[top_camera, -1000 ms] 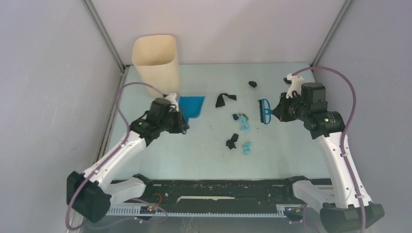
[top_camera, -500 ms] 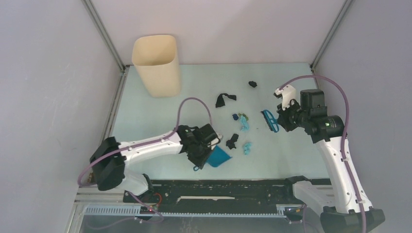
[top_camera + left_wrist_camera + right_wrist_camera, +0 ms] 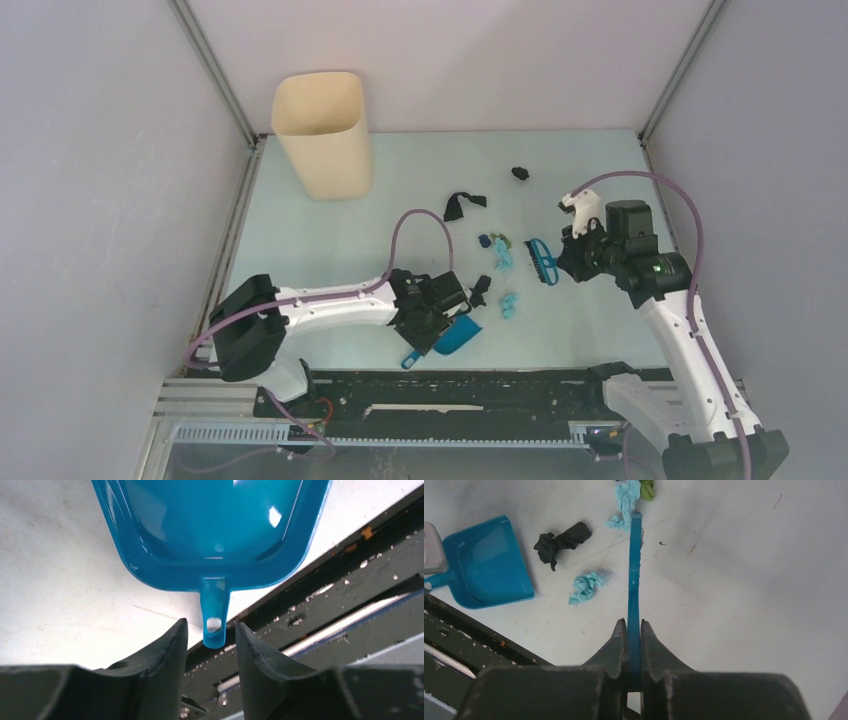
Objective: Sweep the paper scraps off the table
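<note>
On the table (image 3: 400,190) the dustpan (image 3: 458,337) lies flat near the front edge, mouth turned to the litter to catch it. The left gripper (image 3: 210,630) straddles its handle, fingers apart, not pinching. The right gripper (image 3: 634,630) clenches the brush (image 3: 634,570), bristles beside the scraps (image 3: 508,303) mid-table, seemingly set to drag them panward

Glossy blue plastic on the dustpan (image 3: 215,530), smooth, with bright glints. Same blue plastic on the brush (image 3: 634,580). Crumpled matt paper in the scraps (image 3: 586,587), black and pale blue. Matt, smooth pale counter (image 3: 749,580), faintly scuffed and speckled. Dull black fingers (image 3: 160,665), finely grained, plastic by the look. Smooth matt beige bin (image 3: 322,135). Dark metal rail (image 3: 350,580), flecked with crumbs.
</note>
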Motion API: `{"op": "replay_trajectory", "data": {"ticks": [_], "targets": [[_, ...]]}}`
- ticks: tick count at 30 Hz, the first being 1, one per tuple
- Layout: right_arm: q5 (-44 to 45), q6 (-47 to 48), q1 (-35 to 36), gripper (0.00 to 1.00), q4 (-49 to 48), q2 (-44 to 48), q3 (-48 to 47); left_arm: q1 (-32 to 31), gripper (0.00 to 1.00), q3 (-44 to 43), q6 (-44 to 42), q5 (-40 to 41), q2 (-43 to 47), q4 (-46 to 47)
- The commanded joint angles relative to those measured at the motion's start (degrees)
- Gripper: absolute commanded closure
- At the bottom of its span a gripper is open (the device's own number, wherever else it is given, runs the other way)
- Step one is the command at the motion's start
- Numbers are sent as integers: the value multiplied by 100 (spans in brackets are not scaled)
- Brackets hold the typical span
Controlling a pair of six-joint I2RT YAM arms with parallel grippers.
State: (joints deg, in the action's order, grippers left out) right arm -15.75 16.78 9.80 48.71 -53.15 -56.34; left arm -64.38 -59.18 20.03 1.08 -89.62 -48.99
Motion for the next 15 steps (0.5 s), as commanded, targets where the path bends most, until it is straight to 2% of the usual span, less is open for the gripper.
{"op": "replay_trajectory", "data": {"ticks": [1,4,8,15], "targets": [[-100,-243,10,100,-390,435,33,-327,52,477,384,788,444,969],[-60,-202,-20,100,-336,666,97,-706,47,1041,669,1563,863,1672],[-176,-220,-85,100,-352,944,262,-986,40,1595,1028,1990,1330,2158],[-441,-294,-268,100,-490,1151,525,-1112,42,2233,1150,1828,1533,2608]]}}
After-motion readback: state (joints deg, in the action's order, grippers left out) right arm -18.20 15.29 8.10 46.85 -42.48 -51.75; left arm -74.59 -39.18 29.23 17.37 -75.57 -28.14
